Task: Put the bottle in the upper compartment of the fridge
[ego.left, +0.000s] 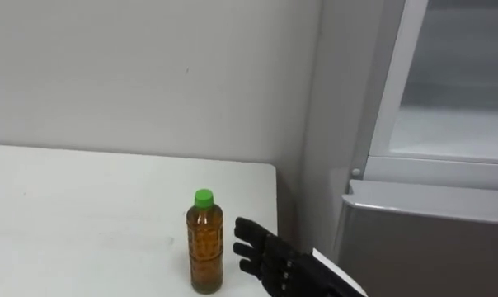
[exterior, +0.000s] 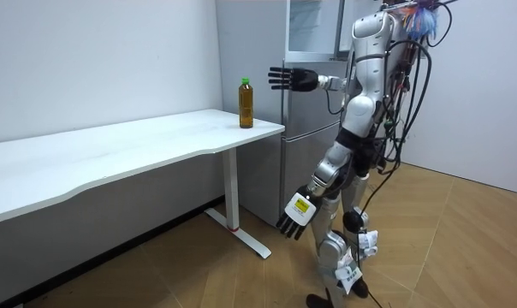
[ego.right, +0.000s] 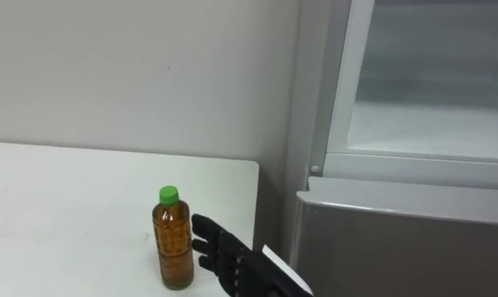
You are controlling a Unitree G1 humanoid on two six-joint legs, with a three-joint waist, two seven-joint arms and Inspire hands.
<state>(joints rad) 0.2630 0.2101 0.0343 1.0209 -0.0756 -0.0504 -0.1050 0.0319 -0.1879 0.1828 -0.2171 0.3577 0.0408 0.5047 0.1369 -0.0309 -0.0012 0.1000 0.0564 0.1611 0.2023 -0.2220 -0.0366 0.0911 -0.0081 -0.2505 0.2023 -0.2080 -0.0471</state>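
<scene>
As I am monitoring the feeds remotely, the robot is standing on the wood floor (exterior: 455,257) betw. the end of the white table (ego.left: 84,206) and the grey fridge (exterior: 301,120), facing the table.

(a) The bottle (ego.left: 204,243), amber liquid w/ a green cap, is standing upright on the table top. It is sitting near the end that lies next to the fridge, and no hand is holding it.

(b) The right hand (ego.left: 270,260) is reaching in from the lower right of the eye views, fingers straight and spread apart, gripping nothing. It is hovering just beside the bottle's right side. In the left eye view I am seeing a thin gap betw. the fingers and the bottle. In the right eye view the two are overlapping, so I cannot tell for sure whether they are touching. In the room view the arm is stretching out roughly level at chest height.

(c) The left hand (exterior: 294,214) is hanging low beside the thigh, on the side nearer the room camera, fingers relaxed and apart, carrying nothing.

(d) The fridge's upper compartment (ego.left: 455,99) is showing a pale interior behind a white frame, i.e. appearing open. The lower door (ego.left: 430,247) is sitting shut below it. A plain light wall (ego.left: 150,66) is running behind the table.
</scene>
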